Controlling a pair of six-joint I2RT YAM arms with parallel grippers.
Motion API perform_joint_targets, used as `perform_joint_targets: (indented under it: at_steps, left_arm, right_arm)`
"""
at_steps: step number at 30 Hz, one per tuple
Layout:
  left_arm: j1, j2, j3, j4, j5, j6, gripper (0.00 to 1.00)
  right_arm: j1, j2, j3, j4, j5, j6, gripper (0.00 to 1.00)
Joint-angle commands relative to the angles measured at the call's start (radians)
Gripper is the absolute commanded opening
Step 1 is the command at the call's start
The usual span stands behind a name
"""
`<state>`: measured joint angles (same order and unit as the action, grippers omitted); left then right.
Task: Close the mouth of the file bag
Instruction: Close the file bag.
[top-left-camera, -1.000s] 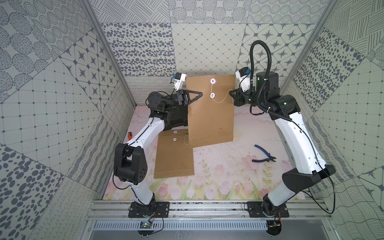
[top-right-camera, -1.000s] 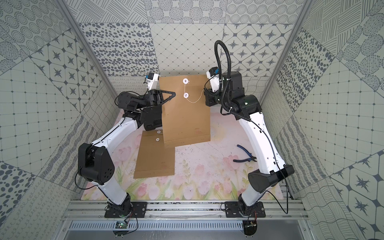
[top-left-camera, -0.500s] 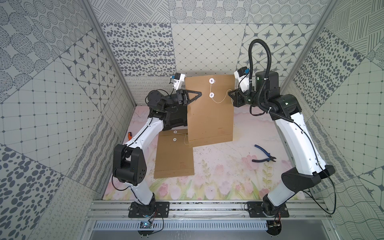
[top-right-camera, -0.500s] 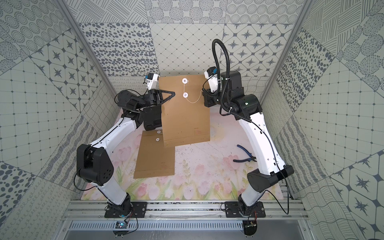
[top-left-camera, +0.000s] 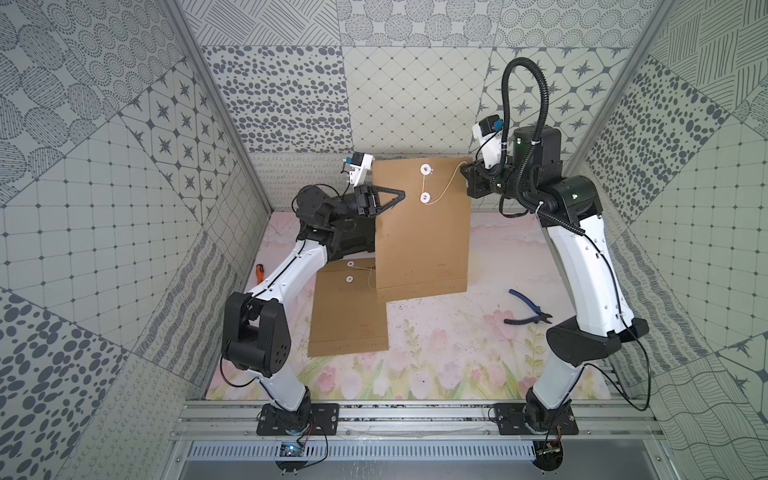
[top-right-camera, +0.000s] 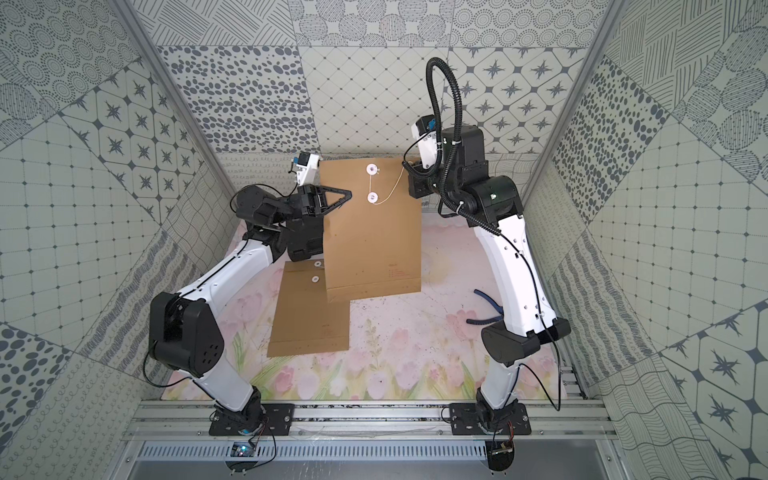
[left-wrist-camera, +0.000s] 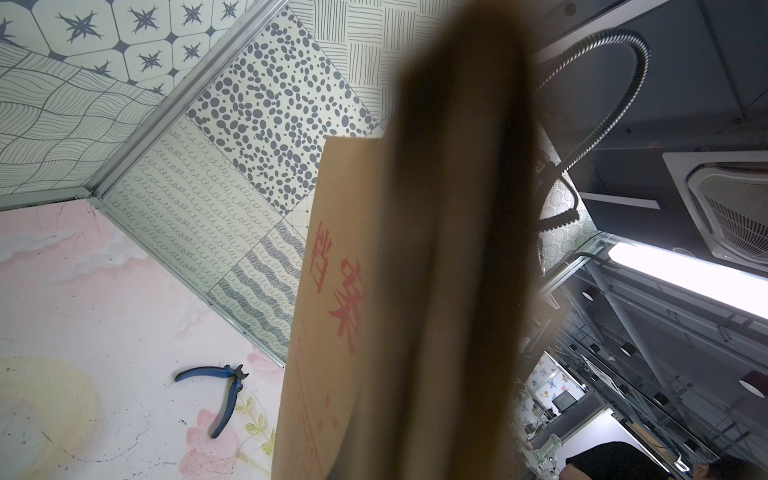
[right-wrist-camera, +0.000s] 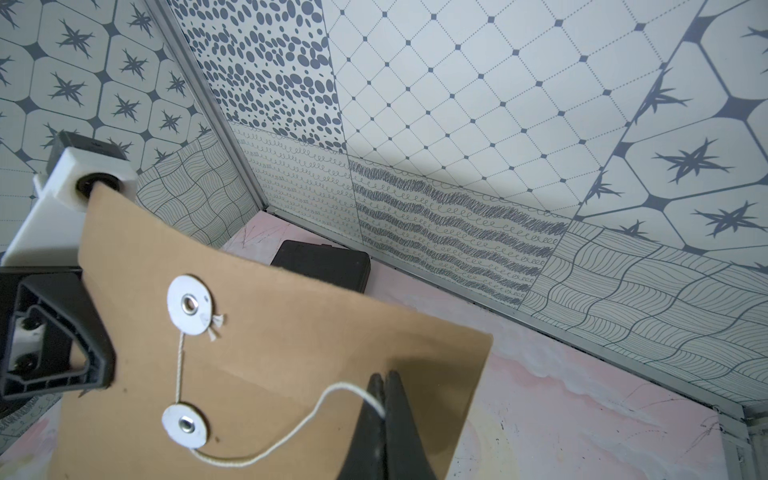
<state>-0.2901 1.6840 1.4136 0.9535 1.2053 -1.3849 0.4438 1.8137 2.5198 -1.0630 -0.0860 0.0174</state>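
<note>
Right wrist view: the right gripper (right-wrist-camera: 384, 395) is pinched shut on the white string (right-wrist-camera: 340, 385), which runs from the upper disc (right-wrist-camera: 190, 304) around the lower disc (right-wrist-camera: 184, 424). The left gripper (top-left-camera: 400, 194) clamps the kraft file bag (top-left-camera: 422, 241) by its edge, upright above the floral mat (top-left-camera: 457, 353). Winding looks half done. The next move calls for looping the slack string back round the upper disc. Blue pliers (top-left-camera: 528, 313) and a second file bag (top-left-camera: 349, 316) lie on the mat, between patterned walls (top-left-camera: 124, 208).
</note>
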Motion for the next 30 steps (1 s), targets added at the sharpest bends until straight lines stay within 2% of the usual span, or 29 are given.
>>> perform_joint_targets:
  at_steps: [1,20,26,30]
  left_arm:
    - [-0.007,-0.013,-0.02,0.019,0.006,0.041,0.0]
    - [-0.047,0.029,-0.031,-0.031,0.009,0.089,0.0]
    - [-0.039,0.025,-0.015,-0.059,-0.005,0.1,0.0]
    - [-0.038,0.028,0.005,-0.011,-0.009,0.053,0.0]
  right_arm:
    - [-0.001,0.038,0.071,-0.011,0.014,-0.014,0.0]
    - [0.0,0.198,0.255,-0.021,-0.031,0.011,0.0]
    - [-0.001,0.163,0.195,-0.04,-0.038,0.007,0.0]
    - [-0.017,0.114,0.118,-0.02,-0.015,-0.003,0.0]
